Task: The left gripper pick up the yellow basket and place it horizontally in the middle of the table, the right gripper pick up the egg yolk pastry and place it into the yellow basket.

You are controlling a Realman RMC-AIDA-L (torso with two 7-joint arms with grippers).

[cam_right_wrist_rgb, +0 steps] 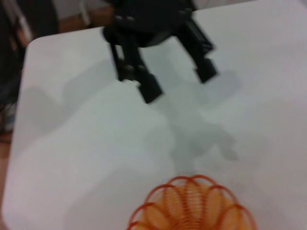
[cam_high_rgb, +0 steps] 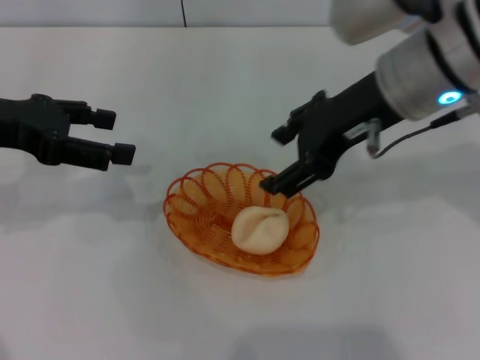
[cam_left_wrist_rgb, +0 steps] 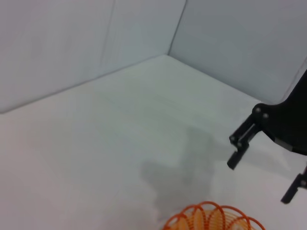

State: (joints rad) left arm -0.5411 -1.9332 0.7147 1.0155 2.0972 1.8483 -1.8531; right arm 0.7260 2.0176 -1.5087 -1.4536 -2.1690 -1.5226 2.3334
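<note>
Two black two-fingered claws, one wire basket, one pastry, on the table [cam_high_rgb: 225, 82], a broad, plain white, matte flat top.

Item 1: the yellow basket [cam_high_rgb: 196, 214]. Oval, orange-amber, translucent wire; rim formed of tall looped scallops, base of closer concentric weave. Lies flat on the table near its middle, long axis running across the head view. Only the scalloped rim shows in the left wrist view [cam_left_wrist_rgb: 213, 219] and the right wrist view [cam_right_wrist_rgb: 192, 206].

Item 2: the egg yolk pastry [cam_high_rgb: 260, 229]. Small, round, pale peach-beige bun, smooth matte skin with a shallow crease on top. Sits inside the basket, on its base, toward the robot's right end.

Item 3: the right gripper [cam_high_rgb: 274, 159]. Blocky black fingers spread apart, holding nothing; lower fingertip well above the basket's far rim and clear of the pastry. Its arm is black, then silver-grey with a lit blue ring. Seen farther off in the left wrist view [cam_left_wrist_rgb: 261, 179].

Item 4: the left gripper [cam_high_rgb: 115, 135]. Black, square-tipped fingers apart and empty, above bare table well to the left of the basket. Also visible in the right wrist view [cam_right_wrist_rgb: 177, 84].
</note>
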